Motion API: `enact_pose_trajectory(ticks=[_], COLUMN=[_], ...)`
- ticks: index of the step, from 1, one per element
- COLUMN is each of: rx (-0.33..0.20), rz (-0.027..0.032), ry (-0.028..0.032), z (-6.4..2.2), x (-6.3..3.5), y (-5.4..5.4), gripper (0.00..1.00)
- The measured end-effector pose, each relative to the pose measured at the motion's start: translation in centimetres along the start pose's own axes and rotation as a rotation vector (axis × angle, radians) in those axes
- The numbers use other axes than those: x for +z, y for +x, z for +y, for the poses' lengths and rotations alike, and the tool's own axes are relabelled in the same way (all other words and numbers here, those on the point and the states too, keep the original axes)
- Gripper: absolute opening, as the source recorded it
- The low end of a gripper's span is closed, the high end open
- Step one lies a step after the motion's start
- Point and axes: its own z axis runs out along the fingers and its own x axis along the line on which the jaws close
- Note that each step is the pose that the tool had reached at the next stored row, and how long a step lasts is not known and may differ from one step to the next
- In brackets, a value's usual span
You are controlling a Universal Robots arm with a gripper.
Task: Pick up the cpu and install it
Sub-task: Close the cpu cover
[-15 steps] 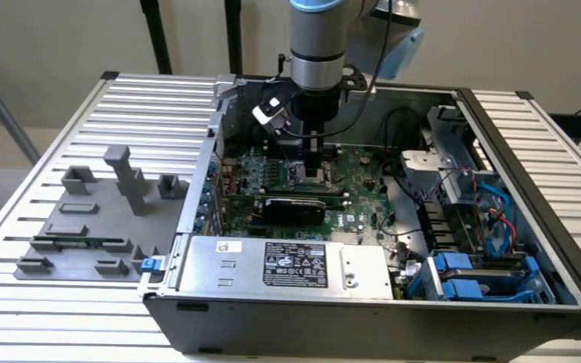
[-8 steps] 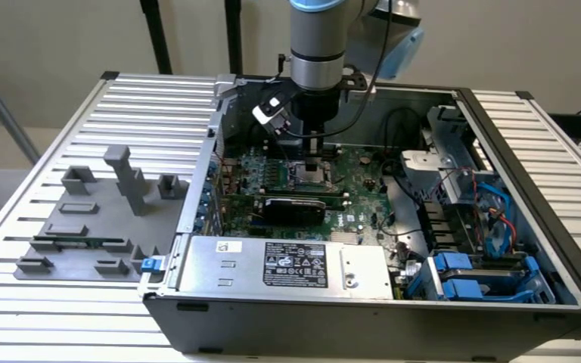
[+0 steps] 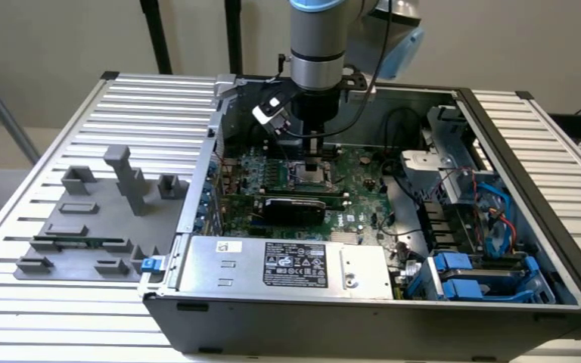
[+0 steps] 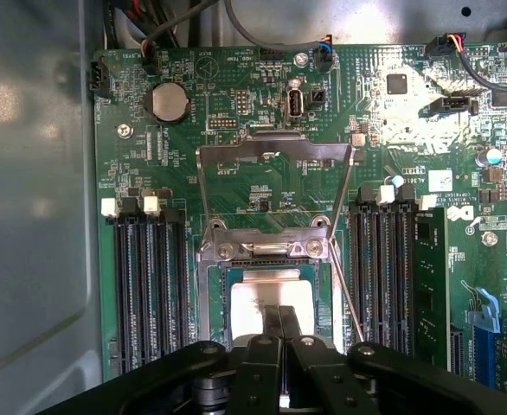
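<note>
One pale, silvery square, the cpu (image 4: 252, 301), lies flat and face up inside the dark socket (image 4: 208, 298) of the green motherboard (image 4: 236, 86). Being square it has no long axis. Its edges run parallel to the socket frame and to the black memory slots (image 4: 150, 285) that flank the socket on both sides. Which corner carries its mark cannot be told.

The pincer (image 4: 279, 311) hangs straight over the chip with its two thin fingers pressed together and no gap between them. The tips sit on or just above the metal top. Nothing is clamped between them.

The socket frame hugs the chip closely on the sides that can be seen. The hinged load plate (image 4: 275, 147) is swung back, away from the chip and toward the coin cell (image 4: 170, 101), and the thin lever (image 4: 349, 290) slants along one side of the socket. That leaves the chip's top uncovered apart from the fingers.

In the exterior view the arm drops the pincer (image 3: 314, 150) into the open computer case (image 3: 532, 151), roughly at the board's 12 o'clock. From the socket, the case wall closes in at 9 o'clock, the silver power supply (image 3: 281, 265) sits at 6 o'clock, and cables and blue drive bays (image 3: 472, 276) are at 4 o'clock. A grey fixture (image 3: 88, 219) lies on the slatted table (image 3: 160, 98) at the case's 9 o'clock.
</note>
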Motion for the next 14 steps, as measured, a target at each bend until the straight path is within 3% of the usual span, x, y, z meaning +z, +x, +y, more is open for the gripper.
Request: enact_pose_trajectory(ticks=[8,14], rx=[0.0,0.0], rz=[-0.0003,0.0037], ry=[0.0002,0.0064], z=[0.08,2.45], x=[-0.26,-2.7], y=[0.0,-0.2], gripper=[0.11,0.11])
